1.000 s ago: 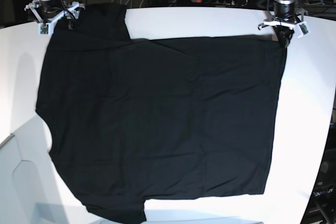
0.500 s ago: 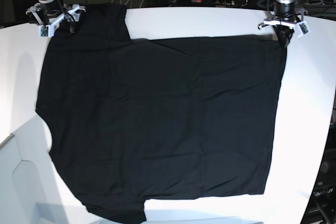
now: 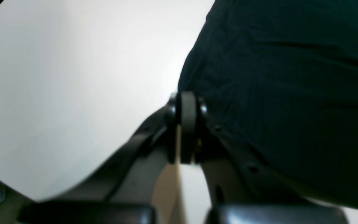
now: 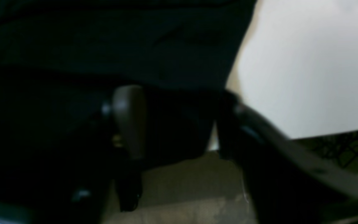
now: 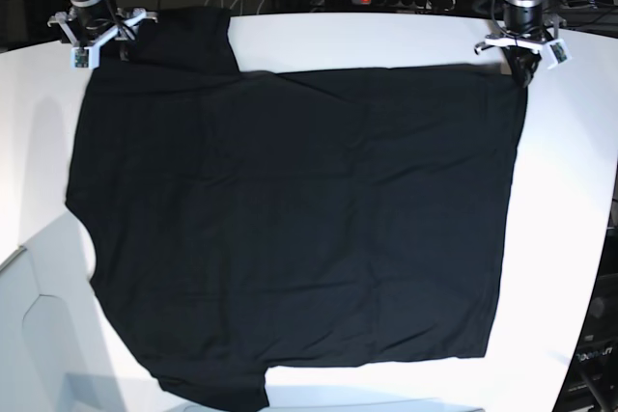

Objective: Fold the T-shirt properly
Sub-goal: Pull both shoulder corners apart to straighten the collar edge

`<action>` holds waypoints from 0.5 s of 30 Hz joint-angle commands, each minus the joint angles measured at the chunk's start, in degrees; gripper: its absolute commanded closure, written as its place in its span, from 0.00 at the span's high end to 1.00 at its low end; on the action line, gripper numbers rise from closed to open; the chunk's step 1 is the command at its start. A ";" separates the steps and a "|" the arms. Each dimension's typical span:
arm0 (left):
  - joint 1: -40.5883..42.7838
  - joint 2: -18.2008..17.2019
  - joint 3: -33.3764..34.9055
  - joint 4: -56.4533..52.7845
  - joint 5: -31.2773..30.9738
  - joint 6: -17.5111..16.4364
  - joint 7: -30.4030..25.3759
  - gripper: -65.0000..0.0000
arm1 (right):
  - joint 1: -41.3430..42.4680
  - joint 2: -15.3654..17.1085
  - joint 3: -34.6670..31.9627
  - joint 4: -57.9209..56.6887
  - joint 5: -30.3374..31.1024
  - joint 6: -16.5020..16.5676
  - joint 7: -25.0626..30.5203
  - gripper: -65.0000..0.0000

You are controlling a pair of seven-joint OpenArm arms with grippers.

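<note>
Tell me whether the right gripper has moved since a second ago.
Yes. The right gripper has shifted slightly downward, along the T-shirt sleeve.

A white table (image 5: 406, 41) carries the black T-shirt (image 5: 299, 229), spread flat.

T-shirt (image 5: 290, 229) hem cropped below, right hand (image 4: 179, 124) blurred

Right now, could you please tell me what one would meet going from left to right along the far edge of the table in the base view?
Right end effector at the shirt's far left corner → T-shirt → bare strip of white table → left end effector at the shirt's far right corner.
</note>
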 commanded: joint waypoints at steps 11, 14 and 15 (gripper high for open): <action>0.64 -0.47 -0.32 0.85 -0.06 -0.07 -1.39 0.00 | -0.70 -0.11 -0.08 0.34 -1.38 1.05 -1.59 0.14; 0.64 -0.47 -0.32 0.85 -0.06 -0.07 -1.39 0.00 | -0.70 -0.11 0.19 0.34 -1.38 1.05 -1.59 0.01; 0.64 -0.47 -0.32 0.85 -0.06 -0.07 -1.39 0.00 | -0.70 -0.11 0.19 0.34 -1.38 1.05 -1.59 0.00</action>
